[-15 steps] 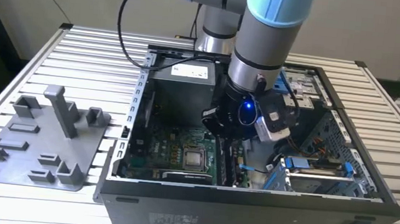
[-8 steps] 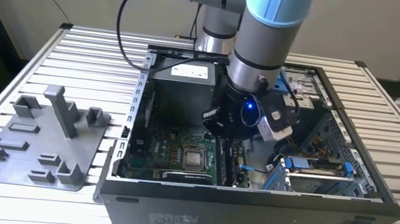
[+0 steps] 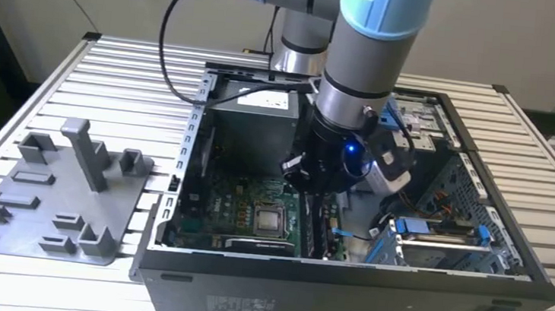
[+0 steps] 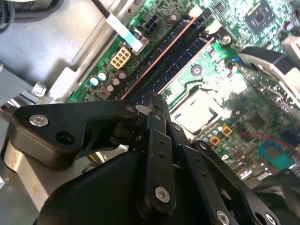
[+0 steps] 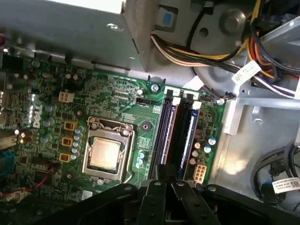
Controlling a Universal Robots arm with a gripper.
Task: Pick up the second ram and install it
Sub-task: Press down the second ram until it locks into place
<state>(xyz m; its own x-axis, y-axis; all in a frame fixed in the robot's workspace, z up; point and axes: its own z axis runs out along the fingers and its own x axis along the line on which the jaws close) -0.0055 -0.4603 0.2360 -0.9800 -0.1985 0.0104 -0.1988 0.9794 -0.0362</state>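
My gripper (image 3: pixel 316 199) is down inside the open computer case, over the green motherboard (image 3: pixel 241 217). In both wrist views its black fingers are shut together. The tips (image 5: pixel 166 169) meet at the near end of a long dark blue memory stick, the second ram (image 5: pixel 165 129), which stands in its slot beside the processor socket (image 5: pixel 105 153). A second blue stick (image 5: pixel 188 133) sits in the neighbouring slot. In the second wrist view the gripper (image 4: pixel 155 99) touches the end of the ram (image 4: pixel 180 54). Whether the fingers clamp it or only rest on it, I cannot tell.
A grey fixture plate (image 3: pixel 49 206) with upright blocks lies on the slatted table at the exterior view's left. Inside the case are the power supply (image 3: pixel 256 119), bundled cables (image 5: pixel 225 51) and a blue-handled drive cage (image 3: pixel 443 240). The case walls (image 3: pixel 347 284) enclose the gripper closely.
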